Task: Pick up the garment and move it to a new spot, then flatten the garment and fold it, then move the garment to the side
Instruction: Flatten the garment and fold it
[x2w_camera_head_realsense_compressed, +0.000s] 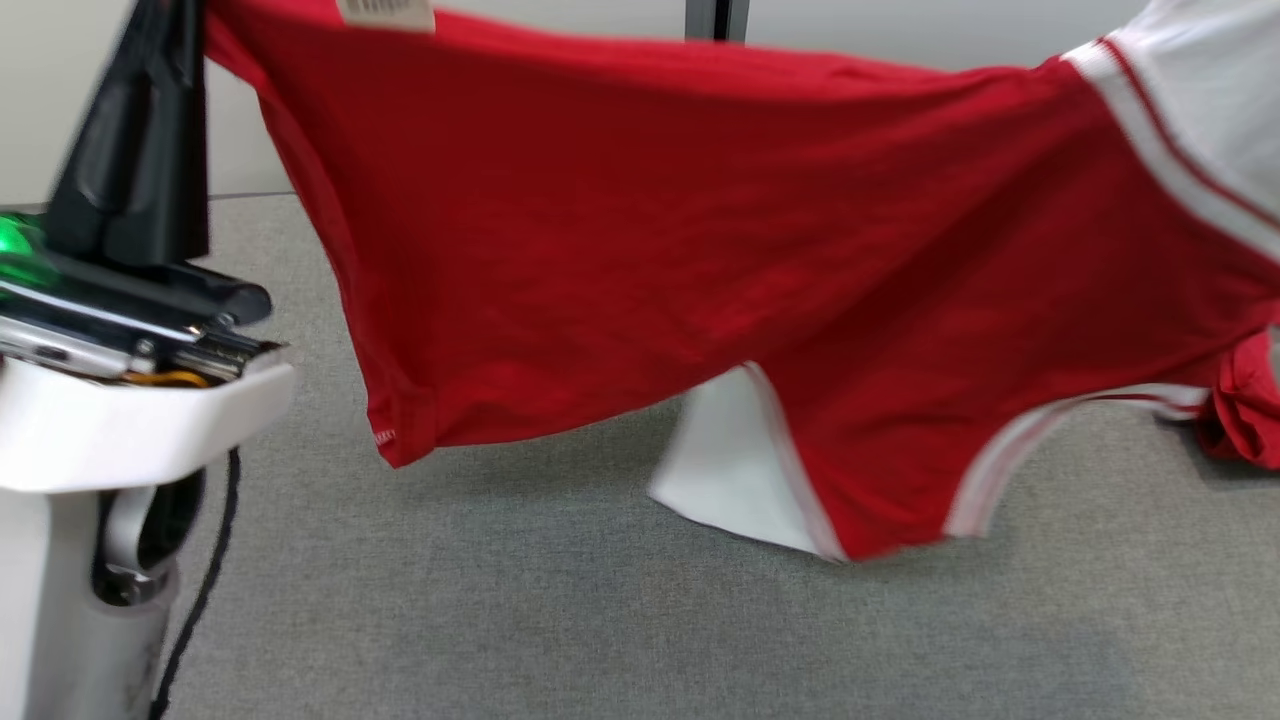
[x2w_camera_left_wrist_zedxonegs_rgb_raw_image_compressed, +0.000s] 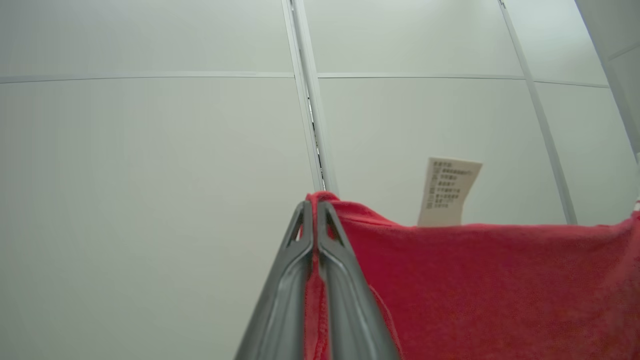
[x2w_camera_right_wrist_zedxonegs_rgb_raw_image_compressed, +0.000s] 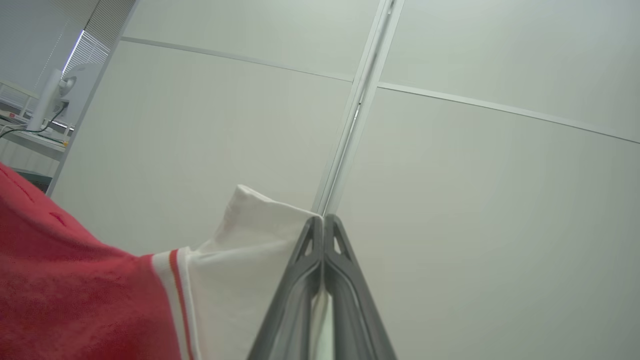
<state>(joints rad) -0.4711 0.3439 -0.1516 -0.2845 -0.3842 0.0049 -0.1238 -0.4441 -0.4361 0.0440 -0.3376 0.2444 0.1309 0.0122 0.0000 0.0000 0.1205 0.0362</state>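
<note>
A grey felt-like surface (x2w_camera_head_realsense_compressed: 560, 620) spreads from near to far. Behind it stands a pale panelled wall (x2w_camera_left_wrist_zedxonegs_rgb_raw_image_compressed: 150, 200), its panels split by a vertical metal seam (x2w_camera_left_wrist_zedxonegs_rgb_raw_image_compressed: 310, 125) and thin horizontal joints. A dark post (x2w_camera_head_realsense_compressed: 717, 18) rises at the far edge. Off to one side, a white fan (x2w_camera_right_wrist_zedxonegs_rgb_raw_image_compressed: 52, 97) sits on a desk below window blinds (x2w_camera_right_wrist_zedxonegs_rgb_raw_image_compressed: 95, 25).

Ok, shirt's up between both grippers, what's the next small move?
Probably lower both together, laying the shirt onto the grey surface: the left gripper pinches its red edge, the right gripper its white part, and it hangs spread between them.
</note>
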